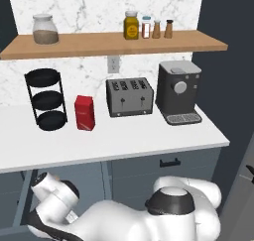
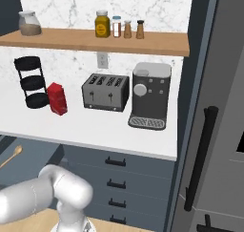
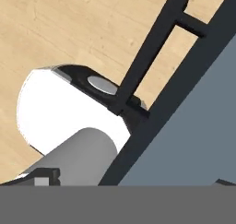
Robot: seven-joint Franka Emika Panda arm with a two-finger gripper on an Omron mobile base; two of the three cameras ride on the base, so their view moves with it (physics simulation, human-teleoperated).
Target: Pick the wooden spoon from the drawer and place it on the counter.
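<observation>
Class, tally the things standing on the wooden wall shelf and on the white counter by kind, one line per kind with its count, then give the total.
Glass jar: 1
Yellow jar: 1
Small shakers or bottles: 3
Black tiered rack: 1
Red box: 1
Toaster: 1
Coffee machine: 1
Total: 9
</observation>
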